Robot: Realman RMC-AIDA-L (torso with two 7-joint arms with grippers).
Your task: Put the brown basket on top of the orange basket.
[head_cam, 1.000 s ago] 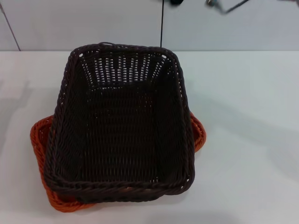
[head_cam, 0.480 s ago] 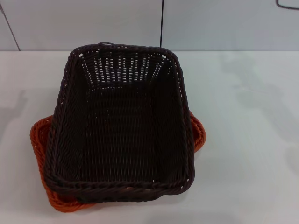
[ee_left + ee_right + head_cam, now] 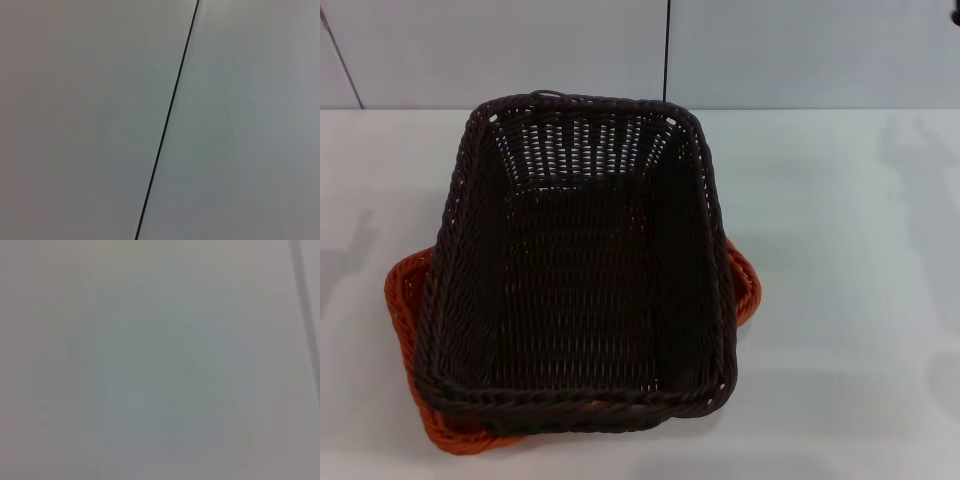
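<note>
I see the brown basket sitting on top of the orange basket on the white worktop, skewed, so orange rim pokes out both sides and at the near corner. Neither pincer in view; wrist cams show only blank wall w/ a dark seam. Can't tell pincer states.

Brown basket: woven wicker-style strands, slight sheen, braided rim, open weave on the sides. Orange basket: same woven make, braided rim. Table: smooth, white, faintly glossy.
</note>
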